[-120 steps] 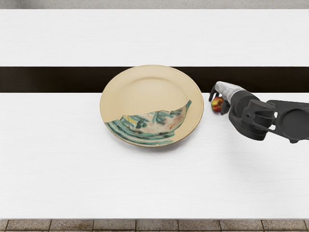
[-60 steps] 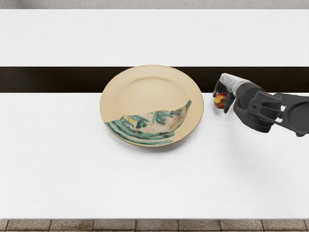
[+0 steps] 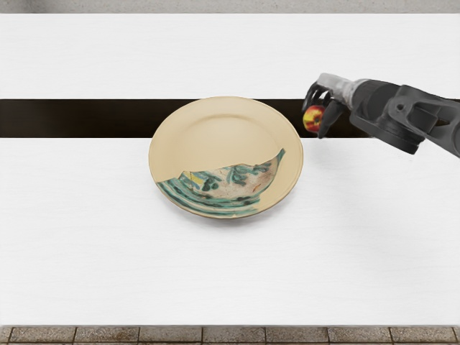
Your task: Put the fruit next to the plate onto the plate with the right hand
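Holding a small red-yellow fruit (image 3: 313, 118) in curled fingers, right hand (image 3: 323, 108) just beside the plate (image 3: 215, 129), above white table (image 3: 230, 266).

Glazed ceramic plate (image 3: 215, 136) (painted); matt white table (image 3: 215, 273).

The fingers (image 3: 321, 123) of the right hand (image 3: 328, 100) are covering the top and right side of the fruit (image 3: 312, 118), so only its red and yellow face is showing, and it is too small to tell its kind. The right arm (image 3: 410, 118) is being cut off by the right edge. The table (image 3: 230, 273) is being cut off at both sides.
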{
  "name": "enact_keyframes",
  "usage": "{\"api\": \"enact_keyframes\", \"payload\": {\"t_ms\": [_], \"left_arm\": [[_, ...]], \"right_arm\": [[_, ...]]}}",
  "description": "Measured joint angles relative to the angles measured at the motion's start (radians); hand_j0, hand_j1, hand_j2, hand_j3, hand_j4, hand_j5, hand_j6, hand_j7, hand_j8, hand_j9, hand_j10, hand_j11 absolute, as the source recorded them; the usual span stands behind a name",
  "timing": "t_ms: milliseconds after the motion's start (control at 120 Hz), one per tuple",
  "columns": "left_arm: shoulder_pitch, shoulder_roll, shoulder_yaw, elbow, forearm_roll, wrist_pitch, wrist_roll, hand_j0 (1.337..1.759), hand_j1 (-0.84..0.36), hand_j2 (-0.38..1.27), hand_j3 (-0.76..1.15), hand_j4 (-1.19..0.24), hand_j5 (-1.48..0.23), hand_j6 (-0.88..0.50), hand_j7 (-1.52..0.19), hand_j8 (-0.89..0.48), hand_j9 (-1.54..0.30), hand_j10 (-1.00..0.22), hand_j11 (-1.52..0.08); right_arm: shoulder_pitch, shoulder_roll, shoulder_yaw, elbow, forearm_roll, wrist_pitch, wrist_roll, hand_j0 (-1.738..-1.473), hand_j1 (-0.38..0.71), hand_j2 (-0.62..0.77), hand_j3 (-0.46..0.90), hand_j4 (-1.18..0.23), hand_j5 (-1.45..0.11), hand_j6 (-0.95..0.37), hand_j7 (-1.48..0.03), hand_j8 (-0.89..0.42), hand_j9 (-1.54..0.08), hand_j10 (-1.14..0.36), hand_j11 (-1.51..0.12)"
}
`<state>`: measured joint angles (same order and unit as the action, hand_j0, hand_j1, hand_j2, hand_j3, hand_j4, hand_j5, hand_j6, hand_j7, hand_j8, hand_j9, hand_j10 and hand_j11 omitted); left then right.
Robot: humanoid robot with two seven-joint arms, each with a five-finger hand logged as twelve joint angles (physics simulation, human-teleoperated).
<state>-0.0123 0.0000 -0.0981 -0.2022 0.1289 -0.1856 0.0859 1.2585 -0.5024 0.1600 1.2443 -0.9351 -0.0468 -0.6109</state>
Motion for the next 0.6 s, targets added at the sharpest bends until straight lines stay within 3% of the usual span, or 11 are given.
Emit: {"api": "enact_keyframes", "payload": {"t_ms": [600], "left_arm": [[0.0,0.0,0.0,0.0,0.0,0.0,0.0,1.658,0.35,0.0,0.0,0.0,0.0,0.0,0.0,0.0,0.0,0.0,0.0]], "right_arm": [[0.004,0.202,0.057,0.009,0.0,0.013,0.0,-1.654,0.28,0.42,0.0,-0.73,-1.02,-0.44,-1.01,-0.46,-1.04,-0.75,-1.05]]}}
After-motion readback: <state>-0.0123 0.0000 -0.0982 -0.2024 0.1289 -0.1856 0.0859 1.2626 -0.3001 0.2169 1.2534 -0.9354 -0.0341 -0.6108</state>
